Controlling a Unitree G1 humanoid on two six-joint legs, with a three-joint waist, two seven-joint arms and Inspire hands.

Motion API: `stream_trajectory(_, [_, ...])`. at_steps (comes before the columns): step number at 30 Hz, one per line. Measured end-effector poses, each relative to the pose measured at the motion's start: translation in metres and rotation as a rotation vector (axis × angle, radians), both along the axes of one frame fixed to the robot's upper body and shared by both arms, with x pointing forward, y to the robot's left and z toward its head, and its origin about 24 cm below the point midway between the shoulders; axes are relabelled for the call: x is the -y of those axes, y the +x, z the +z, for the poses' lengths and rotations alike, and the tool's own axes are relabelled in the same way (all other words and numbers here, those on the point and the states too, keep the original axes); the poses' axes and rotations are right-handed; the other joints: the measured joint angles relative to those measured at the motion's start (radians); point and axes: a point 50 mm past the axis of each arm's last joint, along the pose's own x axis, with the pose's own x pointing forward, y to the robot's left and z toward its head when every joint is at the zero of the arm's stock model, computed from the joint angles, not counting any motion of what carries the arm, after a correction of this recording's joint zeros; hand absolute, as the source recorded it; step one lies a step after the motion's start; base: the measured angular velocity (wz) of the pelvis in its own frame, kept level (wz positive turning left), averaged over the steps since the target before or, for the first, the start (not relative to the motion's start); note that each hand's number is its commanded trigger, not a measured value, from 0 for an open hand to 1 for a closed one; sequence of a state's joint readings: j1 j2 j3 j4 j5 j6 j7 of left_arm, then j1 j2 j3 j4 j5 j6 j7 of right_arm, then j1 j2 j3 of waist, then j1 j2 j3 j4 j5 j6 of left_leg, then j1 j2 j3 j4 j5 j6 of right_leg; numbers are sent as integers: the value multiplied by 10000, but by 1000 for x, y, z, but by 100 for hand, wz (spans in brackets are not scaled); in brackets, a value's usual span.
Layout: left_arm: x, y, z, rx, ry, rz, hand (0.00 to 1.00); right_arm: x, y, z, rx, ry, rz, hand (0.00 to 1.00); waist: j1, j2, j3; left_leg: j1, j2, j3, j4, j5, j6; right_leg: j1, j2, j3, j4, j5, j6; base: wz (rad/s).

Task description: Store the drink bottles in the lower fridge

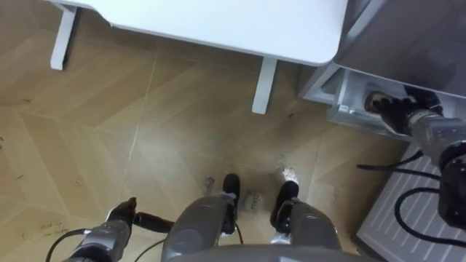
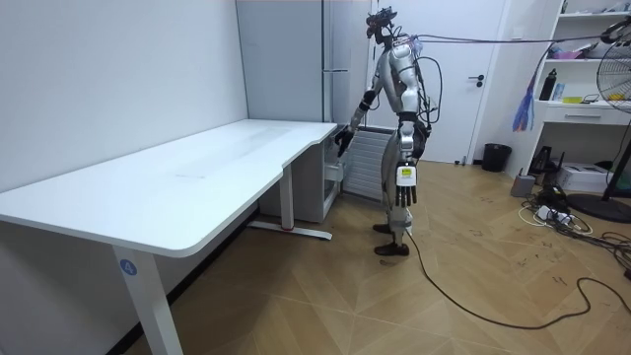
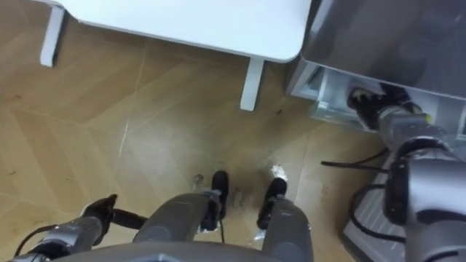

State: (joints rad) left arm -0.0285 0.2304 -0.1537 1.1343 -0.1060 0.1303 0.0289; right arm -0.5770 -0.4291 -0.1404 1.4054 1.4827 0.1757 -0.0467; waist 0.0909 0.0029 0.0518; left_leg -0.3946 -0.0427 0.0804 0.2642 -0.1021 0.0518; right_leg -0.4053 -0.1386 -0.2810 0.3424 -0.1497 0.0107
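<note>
Right arm extended forward, right hand [image 1: 388, 109] at waist height; left hand [image 1: 124, 214] hangs low at the side, fingers [image 1: 149, 217] relaxed.

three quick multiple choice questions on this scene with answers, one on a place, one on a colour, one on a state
1. Where is the right hand?
A) by the robot's side
B) at the open lower part of the fridge
C) above its head

2. What colour is the desk?
A) black
B) brown
C) white

3. How is the left hand?
A) open, holding nothing
B) shut on a bottle
C) pressing on the desk

Answers:
1 B: the right arm reaches into the fridge's open bottom.
2 C: top and legs are white.
3 A: it hangs at the robot's side, fingers straight.
</note>
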Motion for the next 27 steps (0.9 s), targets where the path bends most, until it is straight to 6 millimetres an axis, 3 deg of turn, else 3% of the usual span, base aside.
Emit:
stream_trajectory(6, [-5,3,3,288,150,243,0,5,-27,-19,-640,-293,330,0,-115,-185,-79,880,-38,0,-285,0,0,862,1,-47,-218,-34,58,0])
stream_trajectory(9, [-9,1,4,343,172,445,0,5,-40,-28,-1047,-149,434,0,-285,-329,-179,1393,-34,30,-469,-1,0,1380,35,-60,-396,-37,73,0])
stream_trajectory(11, [-11,-5,3,298,217,581,0,8,-59,-39,-1185,40,276,0,-361,-499,-390,1810,-9,127,-544,-3,-1,1904,127,-6,-753,35,128,-3])
stream_trajectory(14, [-16,-21,1,45,301,990,0,13,-75,-45,-1157,63,-46,0,-491,-647,-573,2375,105,248,-667,-108,-27,2555,311,59,-1179,190,137,-18])
stream_trajectory(16, [-18,-27,0,-128,350,1135,0,15,-81,-47,-1057,-60,-162,0,-610,-592,-598,2671,220,246,-711,-393,13,2900,535,89,-1424,278,121,-11])
stream_trajectory(21, [-24,-46,1,-295,509,1418,0,14,-129,-69,-1961,-236,-418,0,-622,-609,-632,3255,317,289,-738,-535,-72,3577,708,288,-1753,361,88,-11])
stream_trajectory(25, [-24,-53,0,-503,558,1491,0,12,-164,-81,-2830,-187,-859,0,-775,-411,-534,3618,316,293,-753,-542,-82,3876,715,299,-1742,298,97,0])
stream_trajectory(27, [-24,-56,0,-564,717,1476,0,9,-171,-85,-3059,-85,-908,0,-859,-409,-490,3728,320,318,-782,-550,-96,3893,715,295,-1720,241,92,-2])
